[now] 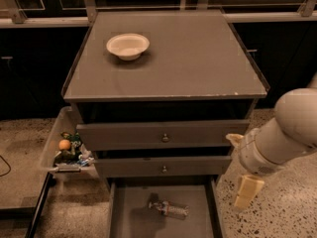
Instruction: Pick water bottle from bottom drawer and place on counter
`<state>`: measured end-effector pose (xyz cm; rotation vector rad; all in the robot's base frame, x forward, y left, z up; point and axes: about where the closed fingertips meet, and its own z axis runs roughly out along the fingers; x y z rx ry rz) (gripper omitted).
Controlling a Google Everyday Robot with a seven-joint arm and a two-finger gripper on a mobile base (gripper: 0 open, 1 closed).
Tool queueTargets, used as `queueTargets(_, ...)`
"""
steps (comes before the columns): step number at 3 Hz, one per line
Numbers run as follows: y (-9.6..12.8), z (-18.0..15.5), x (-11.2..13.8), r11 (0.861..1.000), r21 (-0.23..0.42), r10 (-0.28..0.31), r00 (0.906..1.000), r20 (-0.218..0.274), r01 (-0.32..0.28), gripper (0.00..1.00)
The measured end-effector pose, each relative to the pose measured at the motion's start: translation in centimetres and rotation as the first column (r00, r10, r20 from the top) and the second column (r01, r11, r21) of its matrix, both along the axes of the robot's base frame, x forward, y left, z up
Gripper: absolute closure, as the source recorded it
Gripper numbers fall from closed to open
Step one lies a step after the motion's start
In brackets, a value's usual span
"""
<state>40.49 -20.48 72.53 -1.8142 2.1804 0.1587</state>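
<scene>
The water bottle lies on its side on the floor of the bottom drawer, which is pulled out at the bottom of the view. The counter is the flat grey-brown cabinet top above. My gripper hangs to the right of the cabinet, level with the two upper drawers and up and to the right of the bottle. Its pale fingers stand apart, open and empty. It touches nothing.
A white bowl sits on the counter's back left. The two upper drawers with round knobs are slightly open. A clear bin with small items stands left of the cabinet on the speckled floor.
</scene>
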Motion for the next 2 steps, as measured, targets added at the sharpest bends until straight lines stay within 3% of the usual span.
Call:
queueTargets(1, -0.7, -5.9, 1.1, 1.000, 0.013, 0.008, 0.9995, -0.031, -0.008, 0.00)
queueTargets(2, -0.9, -12.0, 2.2, 0.998, 0.024, 0.057, 0.9982, -0.016, -0.057, 0.00)
